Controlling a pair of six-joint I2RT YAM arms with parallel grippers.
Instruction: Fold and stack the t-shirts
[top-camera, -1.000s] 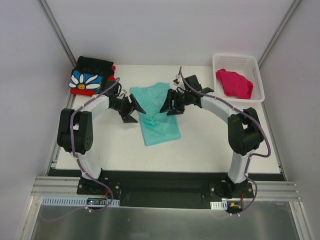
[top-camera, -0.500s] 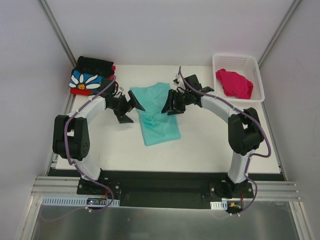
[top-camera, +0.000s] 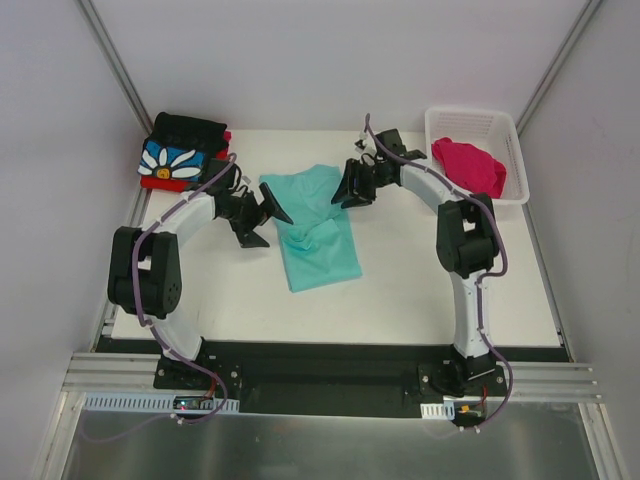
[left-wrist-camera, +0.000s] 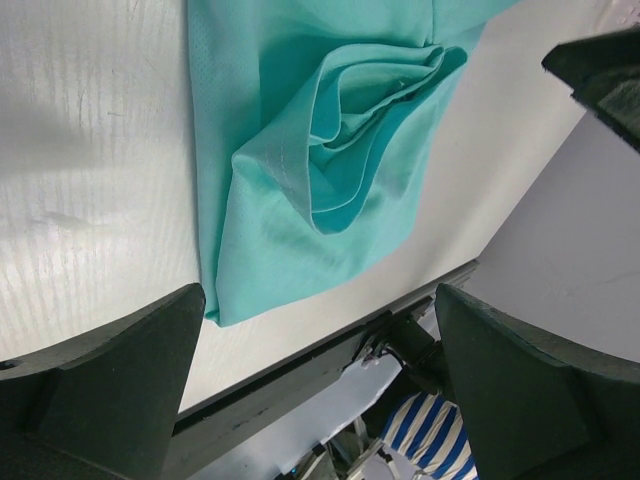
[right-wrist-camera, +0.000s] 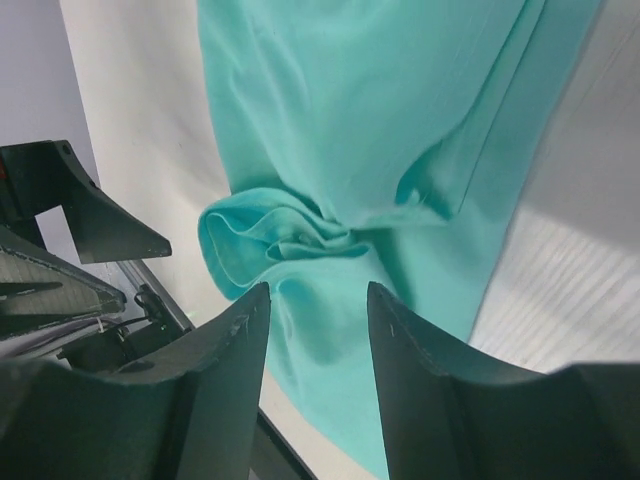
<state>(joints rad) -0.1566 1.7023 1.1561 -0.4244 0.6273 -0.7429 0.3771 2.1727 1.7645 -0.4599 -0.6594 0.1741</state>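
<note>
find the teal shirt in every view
top external: teal shirt lies flat mid-table, running from far to near.
left wrist: it fills the upper middle, on the white table.
right wrist: it runs from the top down through the centre.
shared landmark: the shirt's bunched fold, seen in all three.

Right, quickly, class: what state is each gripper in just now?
Left gripper: open, holding nothing.
Right gripper: open, holding nothing, over the teal t-shirt.
</note>
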